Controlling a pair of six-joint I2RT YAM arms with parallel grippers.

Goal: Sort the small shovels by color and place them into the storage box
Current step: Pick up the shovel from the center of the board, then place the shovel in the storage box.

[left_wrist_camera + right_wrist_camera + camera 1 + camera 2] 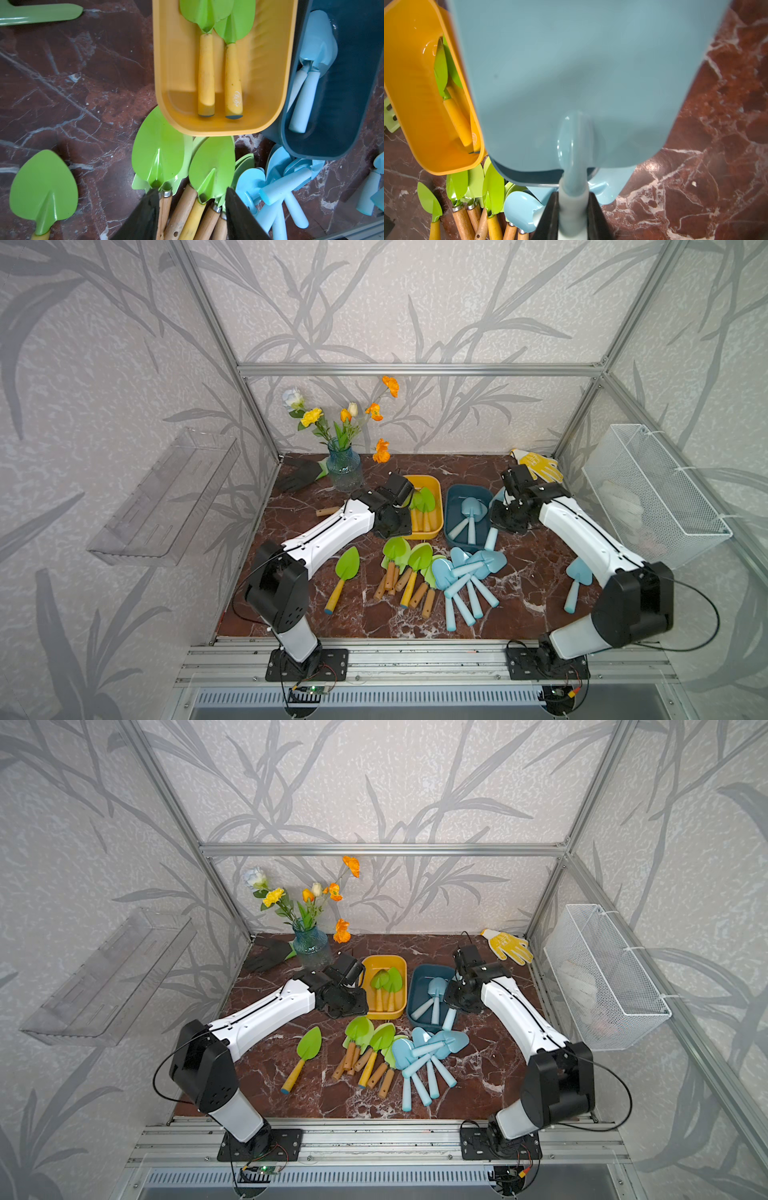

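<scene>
on the marble tabletop [357, 622], the yellow box [176, 72] holds two green shovels [232, 25], the dark blue box [349, 104] two light blue shovels [318, 47]. right gripper [573, 194]: fingers clamped on the handle of a light blue shovel [571, 83], blade over the dark blue box. left gripper [191, 188]: fingers apart, empty, above the loose green shovel pile [160, 149].

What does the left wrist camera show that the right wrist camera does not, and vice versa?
Only the left wrist view: the left gripper, open and empty, and two light blue shovels in the dark blue box. Only the right wrist view: the right gripper shut on another light blue shovel by its handle. Both: the yellow box holding green shovels, and the green pile.
</scene>
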